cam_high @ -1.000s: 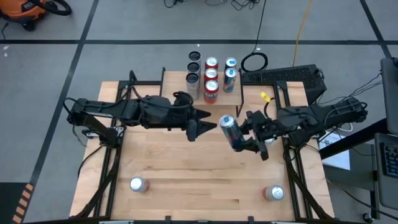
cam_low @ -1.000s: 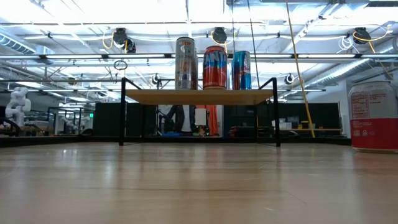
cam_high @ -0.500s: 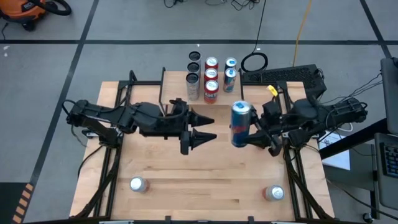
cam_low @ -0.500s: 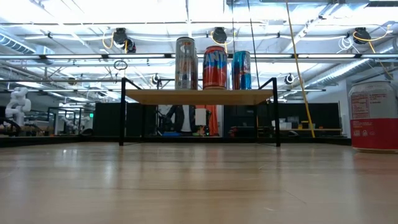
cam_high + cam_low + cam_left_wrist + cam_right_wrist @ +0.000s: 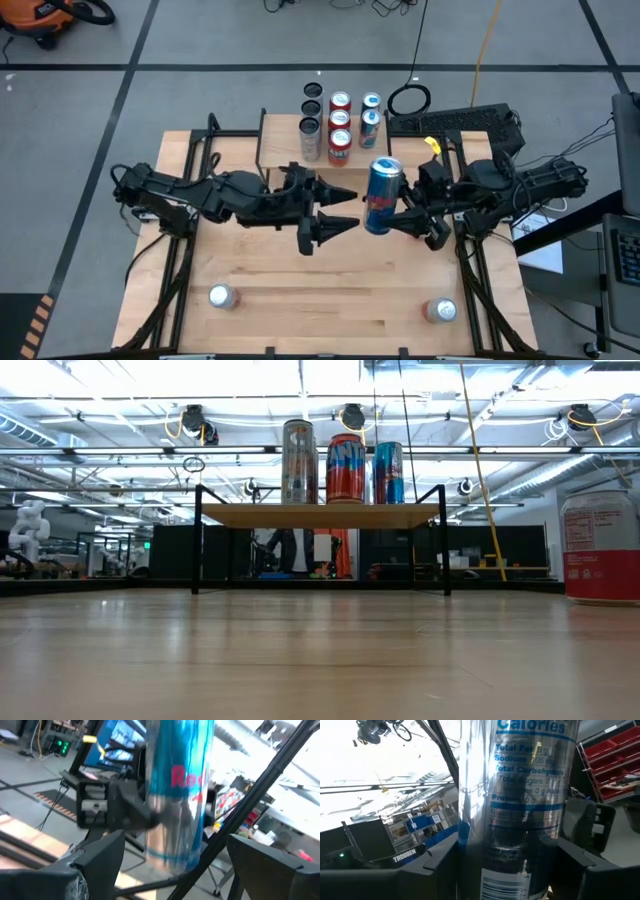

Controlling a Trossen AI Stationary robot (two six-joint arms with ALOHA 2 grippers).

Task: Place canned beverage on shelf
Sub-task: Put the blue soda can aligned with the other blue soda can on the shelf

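One tall blue-and-silver can point(image 5: 383, 195) is clamped in the right gripper point(image 5: 408, 215), lifted clear above the middle of the wooden worktop point(image 5: 330, 290), a little toward its right edge. The can's long axis stands close to upright, top rim showing from above, with the right gripper's two fingers pressing its lower silver body from the right-hand side. The left gripper point(image 5: 338, 207) faces it from the left, just beside it but apart, its two pointed fingers spread wide with nothing between them.

The shelf point(image 5: 330, 150) stands at the far edge of the worktop, so the can must travel away toward that edge; the right arm, already holding it, seems the nearer one for that carry. Eight cans already stand on or about the shelf top, filling its far middle (seen level, three show side by side on the board).

The can is slim, with red lettering on blue over a silver lower half and nutrition print on its back.
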